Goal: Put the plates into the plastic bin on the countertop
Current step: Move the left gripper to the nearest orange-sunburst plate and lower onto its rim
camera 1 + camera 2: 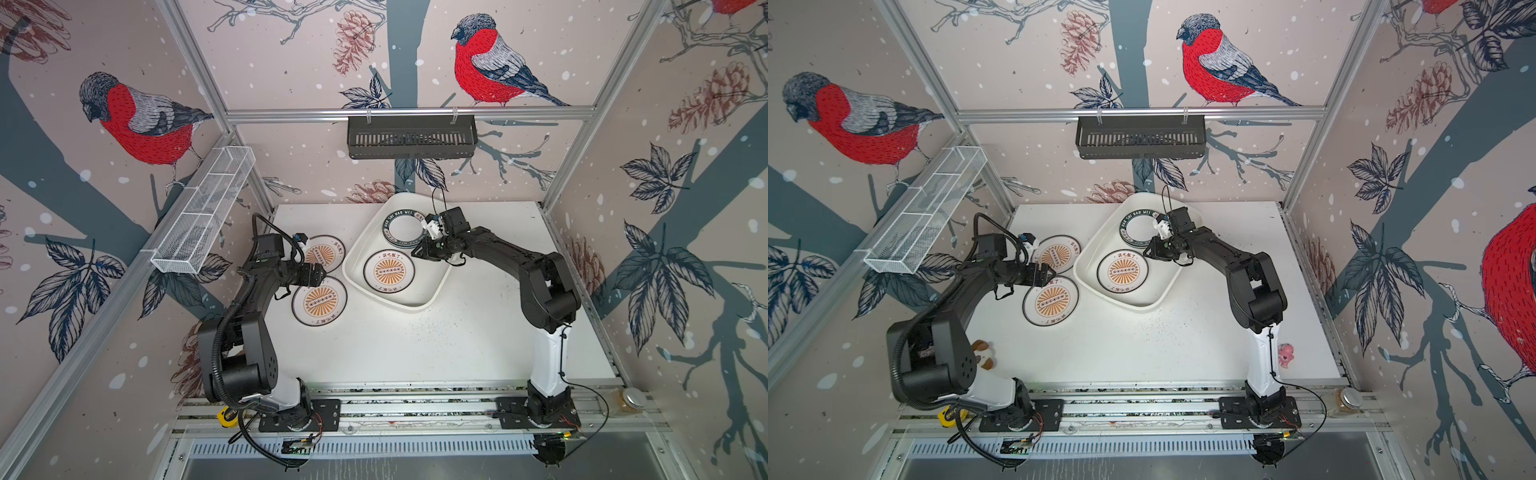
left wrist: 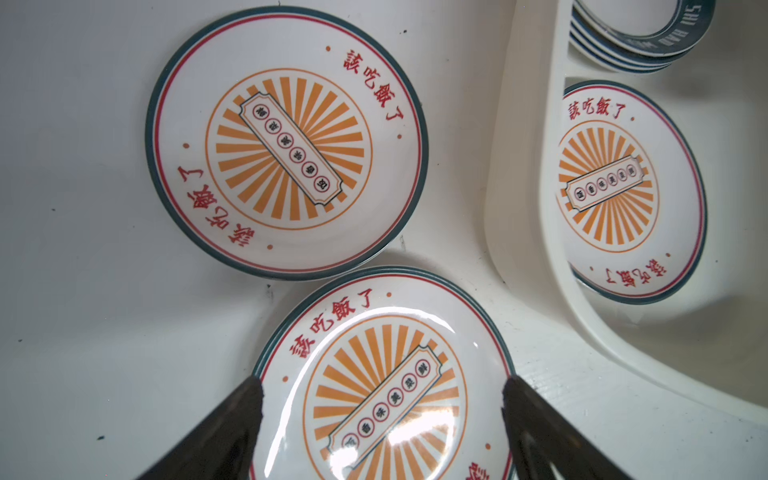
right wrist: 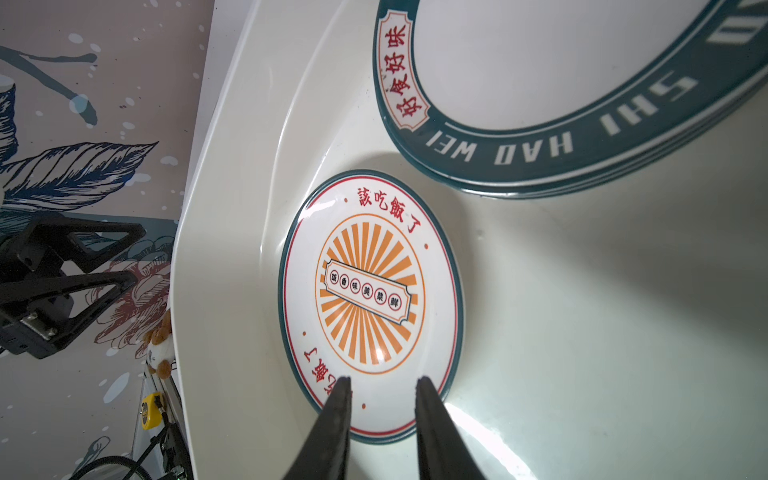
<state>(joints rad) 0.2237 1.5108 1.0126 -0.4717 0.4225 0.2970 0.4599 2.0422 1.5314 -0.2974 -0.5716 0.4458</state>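
The white plastic bin (image 1: 428,306) (image 1: 1088,249) stands on the countertop (image 1: 415,345). In it lie a stack of green-banded plates (image 1: 405,229) (image 3: 519,153) and one sunburst plate (image 1: 388,271) (image 3: 374,291). My right gripper (image 1: 419,251) (image 3: 382,380) hovers over that plate's rim, jaws a little apart, holding nothing. Two more sunburst plates lie on the countertop left of the bin, one farther (image 1: 328,251) (image 2: 286,145) and one nearer (image 1: 319,301) (image 2: 386,395). My left gripper (image 1: 318,274) (image 2: 382,386) hangs wide open over the nearer plate's far edge.
A black slatted basket (image 1: 411,137) hangs on the back rail and a white wire-mesh basket (image 1: 203,216) on the left rail. A plush toy (image 1: 984,353) and a pink toy (image 1: 1285,353) sit beside the arm bases. A jar (image 1: 631,399) stands at the front right.
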